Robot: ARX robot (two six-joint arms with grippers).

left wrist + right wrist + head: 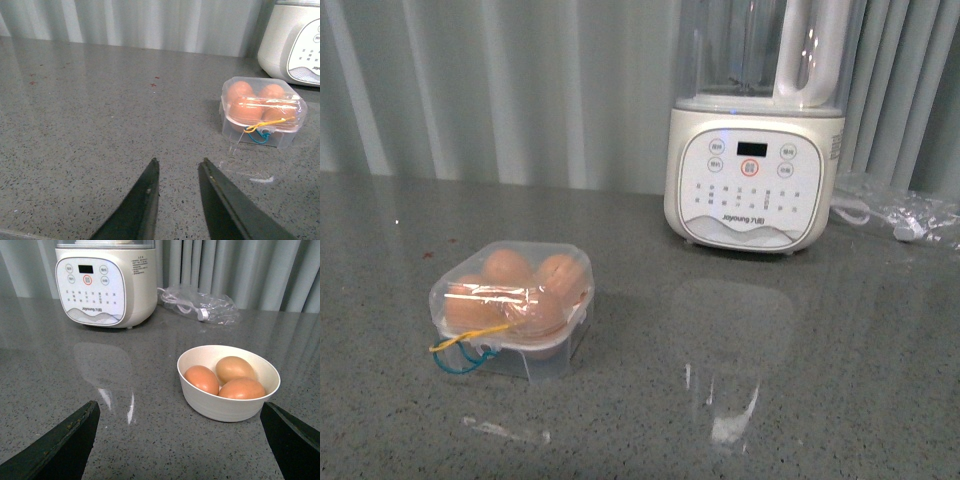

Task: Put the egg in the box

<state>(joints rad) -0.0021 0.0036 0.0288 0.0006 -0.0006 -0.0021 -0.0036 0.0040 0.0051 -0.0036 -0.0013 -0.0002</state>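
clear plastic forms the box [512, 308], a small square case with rounded corners; its lid appears closed over four orange-brown eggs, with yellow and blue elastic loops [465, 350] hanging at its front edge. all four seats look filled, including the egg [534, 313] nearest the front, so the task appears complete or very nearly so; whether the loops need fastening cannot be determined.

the box stands on a grey speckled stone-like surface [800, 400], glossy enough to reflect the white blender base [753, 180] behind it. a bagged cable [910, 215] lies beside the blender.

the right wrist view shows a matte cream bowl [220, 407], round and smooth-walled, holding three further eggs [225, 380].

left hand [178, 167]: fingers slightly apart, empty, held above bare surface, well apart from the box. right hand [180, 422]: fingers spread wide, empty, facing the bowl. neither hand touches any object.
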